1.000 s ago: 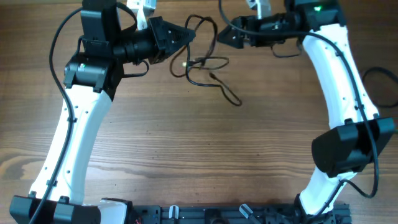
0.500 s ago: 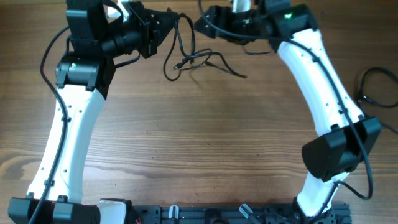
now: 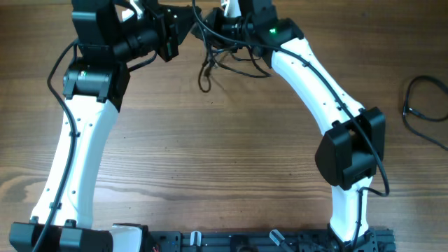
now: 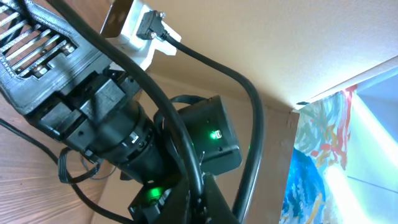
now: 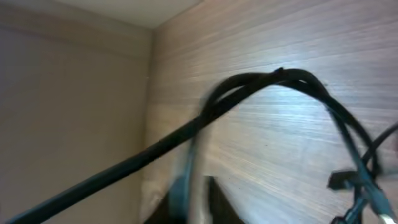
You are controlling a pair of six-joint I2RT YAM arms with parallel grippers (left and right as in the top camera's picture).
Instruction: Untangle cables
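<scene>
The cables point(image 3: 208, 66) are thin black cords hanging in a loose tangle at the far middle of the wooden table point(image 3: 210, 154), with a plug end dangling low. My left gripper point(image 3: 187, 21) points right at the top of the tangle. In the left wrist view it point(image 4: 200, 208) is shut on a black cable point(image 4: 174, 134). My right gripper point(image 3: 213, 28) points left and almost meets it. In the blurred right wrist view it point(image 5: 196, 199) is shut, with a thin strand between its fingers. A cable point(image 5: 280, 76) arches above it.
A separate thick black cord point(image 3: 420, 105) loops at the table's right edge. The right arm's wrist with its green light point(image 4: 214, 134) fills the left wrist view, very close. A black rail point(image 3: 245, 241) runs along the front edge.
My right gripper swung left across the back of the table to the left gripper and went from open to shut. The tangle was drawn up and back. The left gripper shifted slightly left.
</scene>
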